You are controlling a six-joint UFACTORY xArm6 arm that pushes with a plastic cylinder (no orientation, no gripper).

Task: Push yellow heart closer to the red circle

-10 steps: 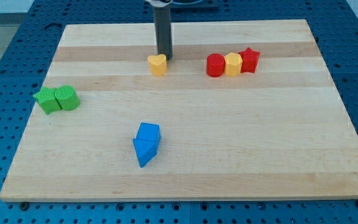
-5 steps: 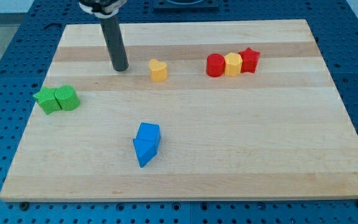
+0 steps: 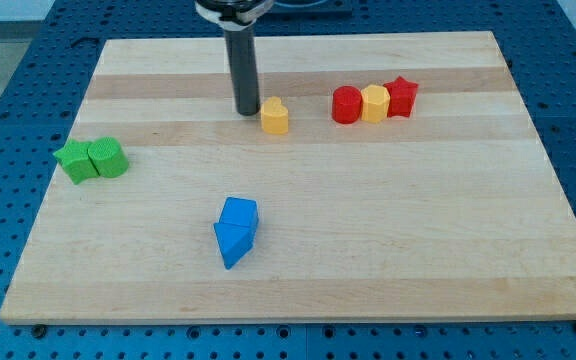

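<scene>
The yellow heart lies on the wooden board, upper middle of the view. The red circle sits to its right, with a gap of about a block's width between them. My tip stands just left of the yellow heart, close to or touching its left side. The dark rod rises from the tip toward the view's top.
A yellow block and a red star touch in a row right of the red circle. Two green blocks sit at the left. Two blue blocks sit at lower middle. The wooden board lies on a blue pegboard.
My tip swung from above the heart out to the left, then came back right against it. The yellow heart has slid right, nearer the red circle.
</scene>
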